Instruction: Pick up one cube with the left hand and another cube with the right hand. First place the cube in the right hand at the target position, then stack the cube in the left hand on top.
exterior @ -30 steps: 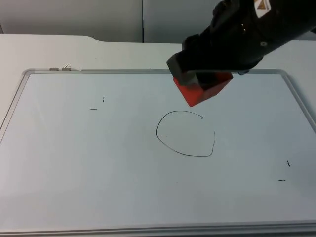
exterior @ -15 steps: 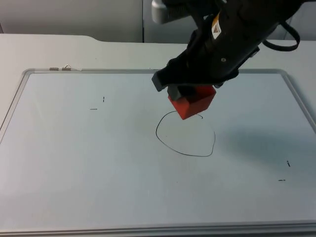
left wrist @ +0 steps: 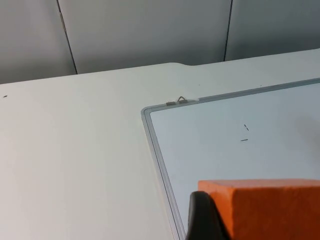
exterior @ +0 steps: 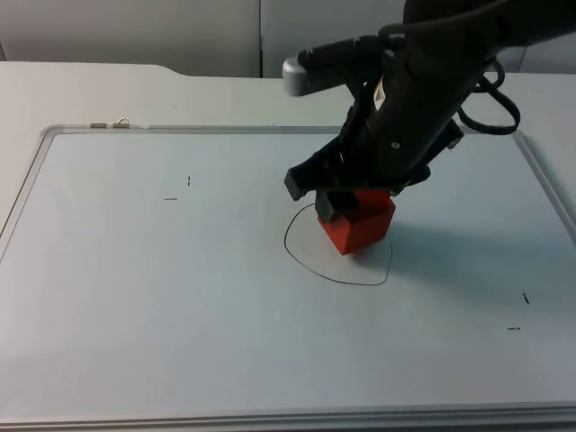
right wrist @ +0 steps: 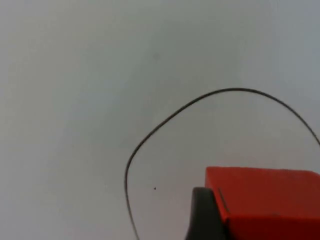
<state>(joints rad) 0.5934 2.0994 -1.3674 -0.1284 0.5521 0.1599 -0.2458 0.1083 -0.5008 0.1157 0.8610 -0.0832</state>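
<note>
Red foam cube [exterior: 358, 226] is gripped between the black fingers of the right gripper [exterior: 346, 200] inside the hand-drawn black circle [exterior: 306, 263] on the framed whiteboard [exterior: 135, 297], while an orange foam cube [left wrist: 265, 207] is clamped in the left gripper [left wrist: 205, 220] beside the whiteboard's corner.

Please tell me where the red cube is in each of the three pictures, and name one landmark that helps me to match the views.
Top view: the red cube sits in the right gripper, inside the upper part of the drawn circle.
Left wrist view: the red cube is absent; the left gripper holds an orange cube.
Right wrist view: the red cube is beside the black fingertip.
Shared landmark: the drawn circle, top and right wrist views.
</note>
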